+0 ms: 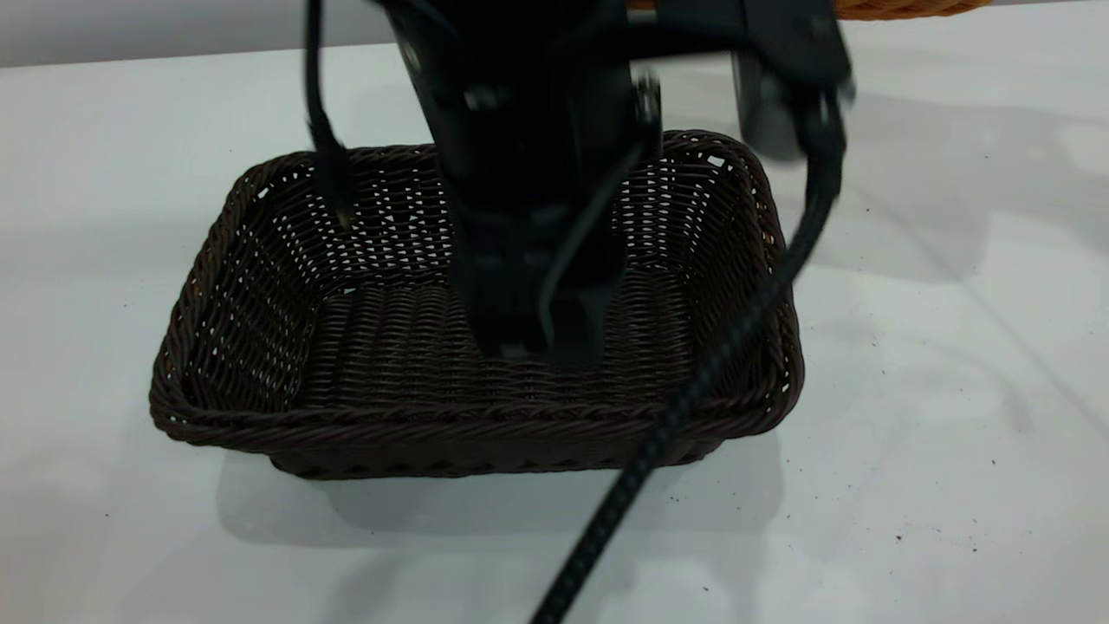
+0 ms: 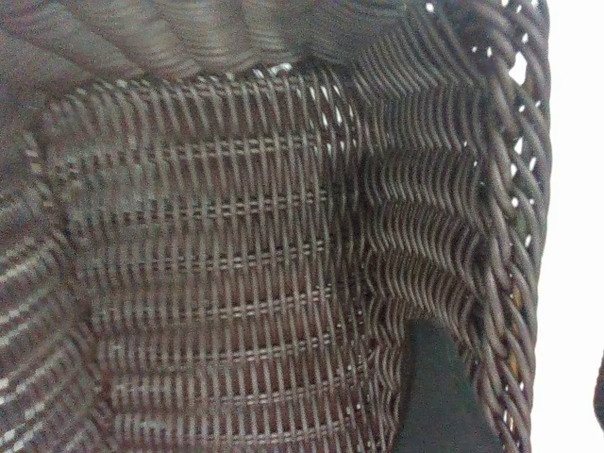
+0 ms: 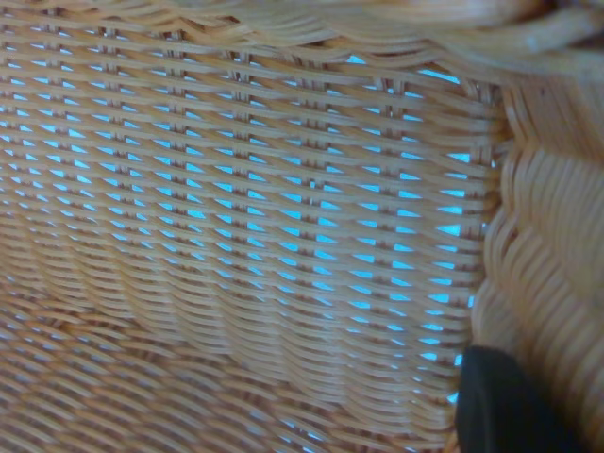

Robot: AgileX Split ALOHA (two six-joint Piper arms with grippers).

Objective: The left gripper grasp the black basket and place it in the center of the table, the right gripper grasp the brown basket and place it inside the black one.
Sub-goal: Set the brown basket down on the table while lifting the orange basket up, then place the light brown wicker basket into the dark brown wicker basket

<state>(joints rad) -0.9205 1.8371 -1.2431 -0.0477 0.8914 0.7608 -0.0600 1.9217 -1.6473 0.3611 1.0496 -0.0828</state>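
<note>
The black basket [image 1: 260, 286] stands upright on the white table [image 1: 953, 347], near the middle of the exterior view. My left gripper [image 1: 537, 342] reaches down into it, its braided cable trailing over the near rim. In the left wrist view the left gripper [image 2: 517, 354] straddles one wall of the black basket [image 2: 217, 245]. One finger [image 2: 439, 396] lies against the wall's inside; the other [image 2: 600, 396] stands outside, apart from the rim, so the gripper is open. The brown basket [image 1: 901, 7] shows at the top edge of the exterior view, right of centre. My right gripper's finger [image 3: 510, 406] presses the inside of the brown basket [image 3: 264, 208].
Bare tabletop lies to the left, right and front of the black basket. The left arm's body [image 1: 528, 130] hides much of the basket's far wall. Small dark specks [image 1: 970, 546] dot the table.
</note>
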